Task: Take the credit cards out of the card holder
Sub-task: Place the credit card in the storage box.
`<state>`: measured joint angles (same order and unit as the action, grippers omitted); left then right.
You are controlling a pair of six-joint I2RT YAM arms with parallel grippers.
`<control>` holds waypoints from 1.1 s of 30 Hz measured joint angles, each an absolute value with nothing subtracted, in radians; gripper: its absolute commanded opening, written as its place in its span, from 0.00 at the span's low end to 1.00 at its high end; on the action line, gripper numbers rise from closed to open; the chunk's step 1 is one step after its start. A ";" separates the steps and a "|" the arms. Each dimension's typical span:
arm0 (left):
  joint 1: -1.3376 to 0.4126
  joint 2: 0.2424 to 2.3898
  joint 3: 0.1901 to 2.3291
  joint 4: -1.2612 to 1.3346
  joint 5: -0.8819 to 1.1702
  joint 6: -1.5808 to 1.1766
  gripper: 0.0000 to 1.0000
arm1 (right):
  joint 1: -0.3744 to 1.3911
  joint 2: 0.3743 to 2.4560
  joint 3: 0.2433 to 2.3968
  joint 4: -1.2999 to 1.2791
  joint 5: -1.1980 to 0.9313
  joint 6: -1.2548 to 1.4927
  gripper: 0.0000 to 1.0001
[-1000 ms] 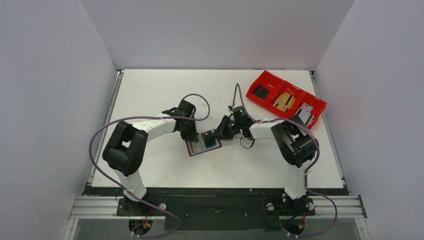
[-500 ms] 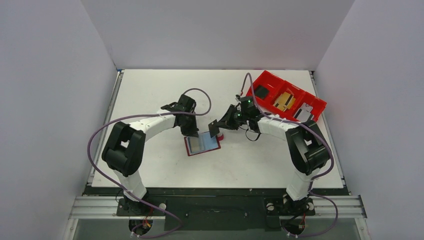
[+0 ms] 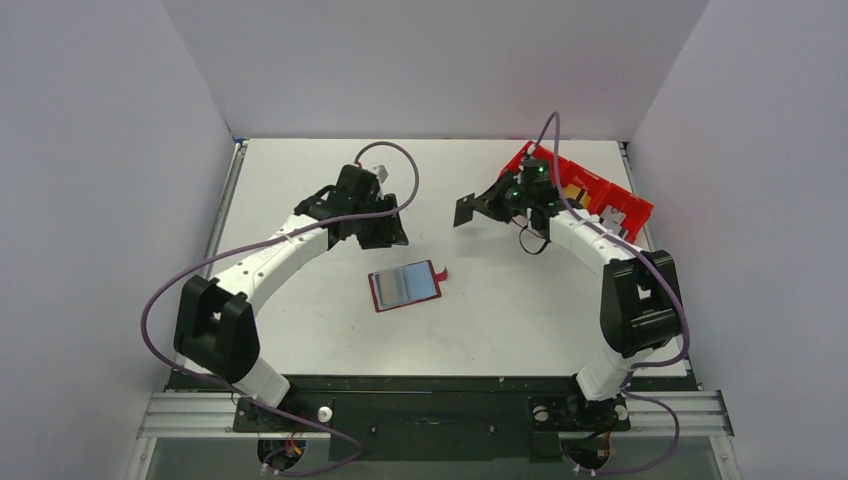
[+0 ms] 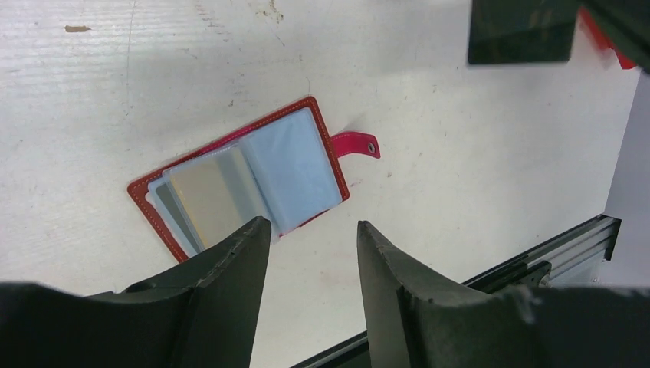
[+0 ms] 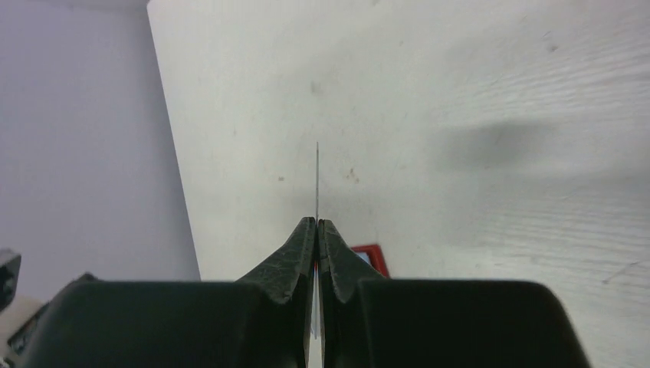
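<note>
Dark red and lying open like a book, the card holder (image 3: 405,286) rests flat on the white table (image 3: 300,170) between the two arms. The right gripper (image 3: 480,207) is clamped on a dark card (image 3: 464,211), held in the air well apart from the holder, over toward the red bin (image 3: 638,205). Its own wrist view shows that card edge-on, a thin line pinched between the fingers. The left gripper (image 4: 310,230) hangs near the holder without touching it, fingers spread and nothing between them. More cards (image 4: 207,198), pale and yellowish, show in the holder's clear sleeves.

The step in hand looks like carrying off one extracted card. Next, that card needs setting down somewhere clear of the holder. After that the holder will likely need steadying while another card is drawn from its sleeve.
</note>
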<state>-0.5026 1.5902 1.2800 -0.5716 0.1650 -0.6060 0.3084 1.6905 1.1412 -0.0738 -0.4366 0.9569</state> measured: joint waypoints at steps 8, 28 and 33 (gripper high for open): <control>-0.488 1.499 1.260 -0.619 0.165 -0.566 0.50 | 0.141 1.702 1.280 -0.147 -0.279 0.952 0.00; -0.461 1.393 1.195 -0.663 0.170 -0.542 0.50 | 0.032 2.086 1.685 -0.301 -0.014 0.922 0.00; -0.460 1.377 1.178 -0.668 0.170 -0.543 0.50 | 0.032 2.153 1.755 -0.307 -0.003 0.919 0.00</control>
<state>-0.4603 1.3769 1.1778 -0.6682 0.1703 -0.5430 0.0319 2.1529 1.7546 -0.3073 -0.0032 0.9192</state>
